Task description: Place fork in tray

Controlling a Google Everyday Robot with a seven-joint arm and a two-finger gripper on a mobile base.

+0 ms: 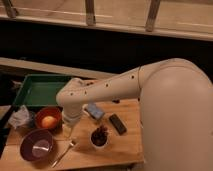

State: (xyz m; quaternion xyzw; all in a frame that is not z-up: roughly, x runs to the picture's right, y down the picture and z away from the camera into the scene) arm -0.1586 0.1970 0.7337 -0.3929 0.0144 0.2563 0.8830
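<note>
The silver fork (64,153) lies on the wooden table (125,147) near the front edge, just right of the purple bowl (37,145). The dark green tray (29,91) stands at the back left and looks empty. My gripper (68,132) hangs down from the white arm's wrist, a little above and behind the fork's tines, between the red-orange bowl (48,119) and a white cup (100,136). It holds nothing that I can see.
The red-orange bowl holds a round orange thing. The white cup holds dark pieces. A black oblong object (118,124) and a blue-grey packet (94,111) lie mid-table. A crumpled pale wrapper (20,118) sits at the left edge. My bulky arm (165,100) covers the right.
</note>
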